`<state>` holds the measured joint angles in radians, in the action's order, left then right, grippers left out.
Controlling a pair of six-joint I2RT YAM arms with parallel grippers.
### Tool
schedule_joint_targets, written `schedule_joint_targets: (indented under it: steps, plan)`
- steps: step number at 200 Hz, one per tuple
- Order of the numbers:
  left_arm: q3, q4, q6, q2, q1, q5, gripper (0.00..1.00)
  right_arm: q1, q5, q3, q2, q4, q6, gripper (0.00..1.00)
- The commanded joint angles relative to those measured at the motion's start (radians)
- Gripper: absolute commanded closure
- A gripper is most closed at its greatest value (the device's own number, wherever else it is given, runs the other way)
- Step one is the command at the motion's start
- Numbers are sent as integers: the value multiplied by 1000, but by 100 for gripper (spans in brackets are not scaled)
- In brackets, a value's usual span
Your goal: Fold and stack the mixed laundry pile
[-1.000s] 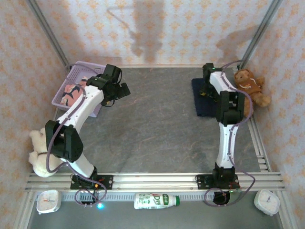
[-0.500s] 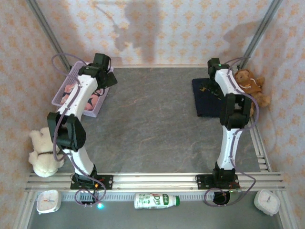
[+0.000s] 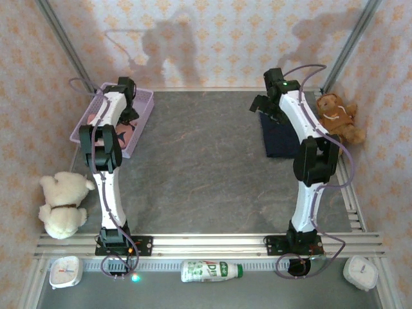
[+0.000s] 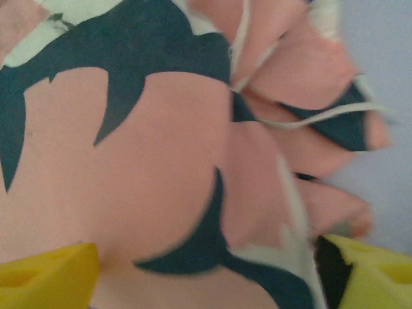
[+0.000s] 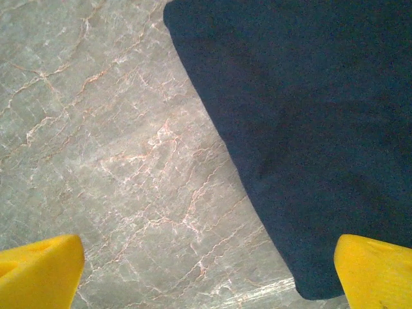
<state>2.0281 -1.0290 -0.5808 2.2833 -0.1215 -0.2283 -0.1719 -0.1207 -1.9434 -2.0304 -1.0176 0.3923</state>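
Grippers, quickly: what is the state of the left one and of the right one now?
Left gripper: open, straddling the shark-print garment.
Right gripper: open, empty, over the edge of the navy garment.

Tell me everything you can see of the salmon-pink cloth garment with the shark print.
The salmon-pink cloth garment looks soft, printed with navy shark shapes and some white. It lies crumpled, not folded, with bunched folds and a loose white cord on one side, inside the lavender plastic lattice basket. The left gripper hangs close over it, jaws open; contact cannot be told.
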Motion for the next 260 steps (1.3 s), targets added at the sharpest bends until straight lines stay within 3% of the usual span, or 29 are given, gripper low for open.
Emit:
schedule_joint_targets:
  steps: [1, 16, 56, 78, 120, 146, 166, 195, 227, 231, 236, 246, 249, 260]
  plan:
    - [7, -38, -25, 13, -30, 9, 56, 9, 8, -54, -40, -41, 17, 1]
    - [37, -42, -2, 22, -42, 31, 100, 9, 11, -93, -55, -57, 8, 1]
    - [194, -59, 84, -100, -47, -19, 100, 10, -10, -168, -63, -85, -15, 1]
    - [263, -32, 107, -215, -47, 55, 100, 9, -33, -162, -42, -77, -10, 1]
    - [237, 131, 71, -491, -16, 234, 100, 9, -8, -22, 101, 17, -29, 1]
    - [284, 163, 76, -589, 68, 285, 100, 9, -16, 55, 184, 47, -56, 1]
    - [272, 225, 52, -652, 134, 385, 100, 10, -16, 124, 243, 69, -59, 1]
    - [155, 347, 24, -740, 273, 490, 100, 9, -40, 239, 325, 101, -40, 1]
    - [-31, 389, 32, -772, 426, 512, 100, 9, -43, 354, 395, 117, -16, 1]
    - [-60, 392, 26, -771, 438, 519, 96, 10, -41, 366, 402, 118, -14, 1]
    - [-97, 394, 22, -764, 452, 530, 79, 9, -40, 379, 411, 119, -10, 1]
    - [-147, 354, 5, -736, 472, 516, 16, 9, -33, 398, 424, 117, -4, 1]
    - [-152, 329, 0, -722, 477, 509, 3, 9, -28, 402, 428, 116, -3, 1]
    - [-156, 222, -4, -667, 493, 474, 0, 9, -22, 417, 437, 112, 1, 1]
